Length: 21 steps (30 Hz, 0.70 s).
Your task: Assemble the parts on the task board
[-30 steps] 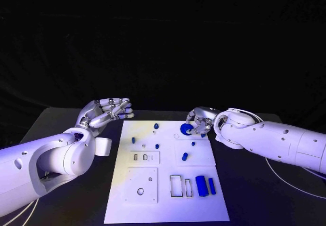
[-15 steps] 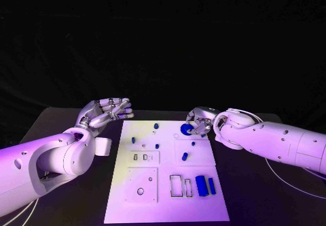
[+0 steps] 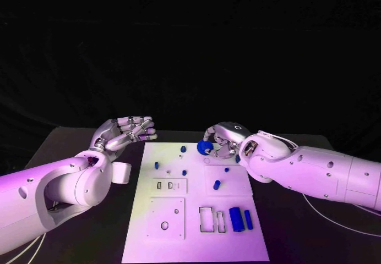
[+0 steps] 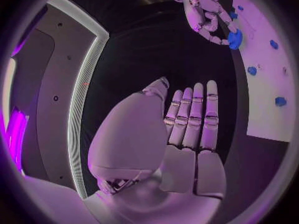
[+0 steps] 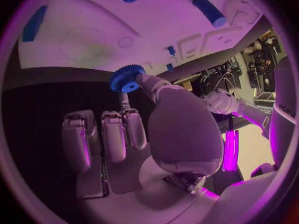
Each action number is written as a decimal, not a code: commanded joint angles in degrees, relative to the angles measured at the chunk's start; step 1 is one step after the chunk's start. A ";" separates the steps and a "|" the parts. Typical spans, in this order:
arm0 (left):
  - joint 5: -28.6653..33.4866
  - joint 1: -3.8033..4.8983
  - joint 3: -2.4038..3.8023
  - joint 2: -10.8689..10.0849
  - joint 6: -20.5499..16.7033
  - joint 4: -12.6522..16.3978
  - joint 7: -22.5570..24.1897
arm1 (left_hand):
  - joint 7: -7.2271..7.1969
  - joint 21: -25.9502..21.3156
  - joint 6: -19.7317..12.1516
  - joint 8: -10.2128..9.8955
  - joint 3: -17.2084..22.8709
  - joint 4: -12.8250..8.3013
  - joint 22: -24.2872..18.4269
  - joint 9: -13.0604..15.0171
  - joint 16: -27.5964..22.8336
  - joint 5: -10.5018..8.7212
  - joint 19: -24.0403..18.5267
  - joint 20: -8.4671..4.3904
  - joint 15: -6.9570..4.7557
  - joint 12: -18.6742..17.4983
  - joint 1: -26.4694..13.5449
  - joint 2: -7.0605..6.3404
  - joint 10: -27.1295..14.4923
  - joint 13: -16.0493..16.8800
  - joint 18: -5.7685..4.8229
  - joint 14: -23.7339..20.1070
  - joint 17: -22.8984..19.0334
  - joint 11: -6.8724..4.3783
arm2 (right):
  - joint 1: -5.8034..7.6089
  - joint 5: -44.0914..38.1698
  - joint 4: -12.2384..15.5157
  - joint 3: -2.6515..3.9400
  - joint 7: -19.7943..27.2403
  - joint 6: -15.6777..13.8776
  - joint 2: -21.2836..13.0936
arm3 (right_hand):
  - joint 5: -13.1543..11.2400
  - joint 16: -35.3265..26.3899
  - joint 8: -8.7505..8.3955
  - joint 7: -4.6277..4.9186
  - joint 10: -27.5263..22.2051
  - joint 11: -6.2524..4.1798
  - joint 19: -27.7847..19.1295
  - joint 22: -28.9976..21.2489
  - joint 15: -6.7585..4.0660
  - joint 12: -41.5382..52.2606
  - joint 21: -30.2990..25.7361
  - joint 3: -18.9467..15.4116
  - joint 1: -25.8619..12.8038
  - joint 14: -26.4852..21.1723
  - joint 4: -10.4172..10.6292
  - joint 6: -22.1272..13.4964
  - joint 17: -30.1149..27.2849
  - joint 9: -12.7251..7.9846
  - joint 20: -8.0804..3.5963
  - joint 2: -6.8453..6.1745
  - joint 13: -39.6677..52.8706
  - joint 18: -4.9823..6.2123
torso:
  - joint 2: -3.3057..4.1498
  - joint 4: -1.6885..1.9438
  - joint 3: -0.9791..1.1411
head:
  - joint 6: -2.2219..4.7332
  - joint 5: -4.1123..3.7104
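right hand (image 3: pixel 224 138): I see it pinching the blue gear (image 3: pixel 205 147) between thumb and a finger, other fingers curled together; it's above the far end of the task board (image 3: pixel 194 242).
gear: off the board, toothed rim clear in my right wrist view (image 5: pixel 126 78).
left hand (image 3: pixel 125 132): just off the board's far left corner, fingers straight and pressed side by side, holding nothing.
board: I count two blue bars (image 3: pixel 240 218) near the right edge beside rectangular slots; small blue pegs (image 3: pixel 216 184) scattered mid-board.
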 commanded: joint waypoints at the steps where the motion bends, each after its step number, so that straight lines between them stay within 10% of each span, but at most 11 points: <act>1: -0.25 0.10 0.06 0.21 1.10 0.08 0.25 | 0.20 0.21 -0.11 -0.21 0.36 -0.01 -0.08 -0.10 -0.26 -0.32 0.08 0.08 -0.12 -0.24 0.01 -0.33 0.07 -0.05 0.70 -0.40 0.08 0.21 | 0.07 -4.82 1.02 0.02 -2.46 -3.75 0.87 | -0.39 0.37 -0.03 -2.36 0.79 -0.26 5.67 14.65 -0.40 0.33 0.37 0.38 -0.68 5.07 0.05 3.08 10.06 0.57 -0.53 -0.04 7.79 -0.66 | 0.05 0.08 -0.05 | -0.05 0.11; 21: -0.25 0.11 0.06 0.54 1.22 0.26 0.07 | 0.21 0.23 -0.13 -0.23 0.42 -0.02 -0.08 -0.10 -0.31 -0.32 0.10 0.08 -0.11 -0.31 0.02 -0.32 0.06 -0.05 0.70 -0.45 0.09 0.22 | -1.35 -6.69 -4.18 -0.87 -5.61 -1.43 9.77 | -1.32 0.32 -0.48 -2.34 0.75 -0.26 5.43 14.36 -0.42 0.21 0.12 0.74 -1.65 5.03 0.21 3.07 9.88 0.60 -0.60 -0.46 7.73 -0.57 | 0.22 0.12 -0.05 | -0.56 0.77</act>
